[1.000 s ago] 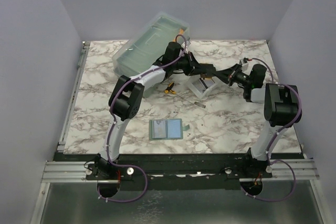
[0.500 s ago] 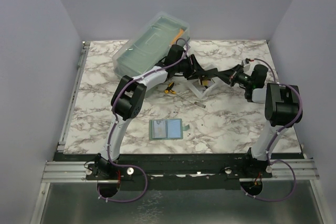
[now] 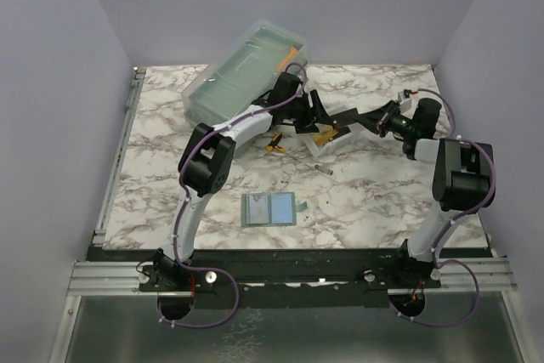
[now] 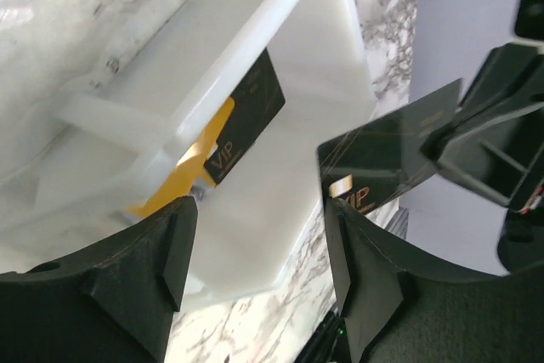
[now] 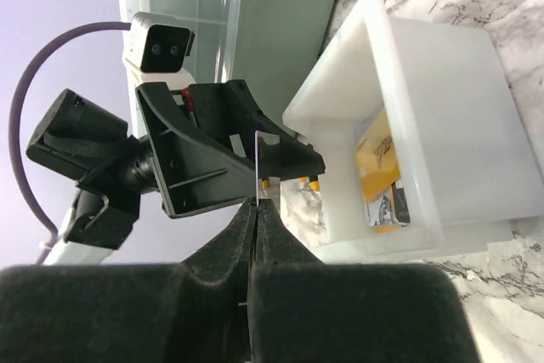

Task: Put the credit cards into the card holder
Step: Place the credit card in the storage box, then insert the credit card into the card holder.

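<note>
Card holder (image 3: 269, 208): nearest the arm bases, lying open and flat on the worktop (image 3: 382, 201). No card in it that I can see. Well apart from both arms.
Tool (image 3: 274, 144): yellow handle, btwn holder and tray. Not needed.
White tray (image 4: 314, 48): further back. Tray black card (image 4: 255, 112) leans inside, gold card (image 5: 378, 167) partly over it.
Right jaws: pinched shut on held black card (image 4: 382, 159) by one edge. Card is lifted clear of the tray.
Left jaws: wide, nothing btwn them, over the tray and just beside the held card.
Box (image 3: 242, 74): translucent, tilted, at the back.
Risk, slip: thin edge grip, so the card could pivot or drop on the carry to the holder.
Risk, clash: arms are crowded, so left jaws could clip the held card.
Risk, holder: it's loose, prob slides when a card is pushed at a pocket unless pinned.
</note>
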`<state>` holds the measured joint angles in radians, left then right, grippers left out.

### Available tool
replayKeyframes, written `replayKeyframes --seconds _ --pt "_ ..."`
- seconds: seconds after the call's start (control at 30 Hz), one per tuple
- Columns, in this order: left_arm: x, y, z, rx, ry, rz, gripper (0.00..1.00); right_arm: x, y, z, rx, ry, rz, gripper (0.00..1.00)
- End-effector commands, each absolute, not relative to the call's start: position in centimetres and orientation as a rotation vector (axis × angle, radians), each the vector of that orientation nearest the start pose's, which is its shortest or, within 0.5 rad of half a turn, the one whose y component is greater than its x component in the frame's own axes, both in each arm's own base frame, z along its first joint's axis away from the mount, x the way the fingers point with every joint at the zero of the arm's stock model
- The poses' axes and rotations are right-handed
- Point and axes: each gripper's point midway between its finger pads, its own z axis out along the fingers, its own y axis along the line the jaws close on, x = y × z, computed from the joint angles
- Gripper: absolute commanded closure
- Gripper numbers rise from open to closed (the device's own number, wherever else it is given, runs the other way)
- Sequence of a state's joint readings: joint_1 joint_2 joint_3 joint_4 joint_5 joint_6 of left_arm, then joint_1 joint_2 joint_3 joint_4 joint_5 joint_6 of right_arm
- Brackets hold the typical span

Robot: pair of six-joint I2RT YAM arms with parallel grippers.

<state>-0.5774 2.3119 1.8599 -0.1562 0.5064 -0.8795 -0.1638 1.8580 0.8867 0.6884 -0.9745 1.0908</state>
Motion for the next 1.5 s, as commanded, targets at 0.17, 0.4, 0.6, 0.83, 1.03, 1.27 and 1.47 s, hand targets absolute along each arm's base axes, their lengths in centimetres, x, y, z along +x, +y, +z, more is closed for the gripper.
replayKeyframes --seconds 0.17,0.4,0.6,0.83,1.03,1.27,1.47 --pt "39.1 -38.8 18.7 0.12 2.409 -1.294 0.32 41.7 9.7 17.9 0.166 2.029 1.358 1.0" --pt "31.8 -33.6 22.8 0.311 2.342 -1.375 0.32 36.9 15.5 18.9 -0.135 2.122 1.356 1.0" --pt "24.9 -29.9 23.5 0.474 2.307 -1.518 0.3 27.8 24.3 19.7 -0.565 2.119 1.593 1.0" --pt "20.7 -26.2 22.3 0.431 2.323 -1.527 0.29 20.7 29.9 20.3 -0.908 2.046 1.78 1.0" --pt "17.8 -25.7 21.3 0.455 2.356 -1.645 0.34 18.6 31.6 20.3 -1.022 1.998 1.866 1.0" --pt "16.5 -25.7 21.6 0.49 2.347 -1.723 0.72 19.1 32.2 20.4 -1.006 1.984 1.853 1.0" --pt "18.2 -25.2 21.1 0.392 2.35 -1.588 1.0 21.2 33.0 19.0 -0.676 2.138 1.803 0.64"
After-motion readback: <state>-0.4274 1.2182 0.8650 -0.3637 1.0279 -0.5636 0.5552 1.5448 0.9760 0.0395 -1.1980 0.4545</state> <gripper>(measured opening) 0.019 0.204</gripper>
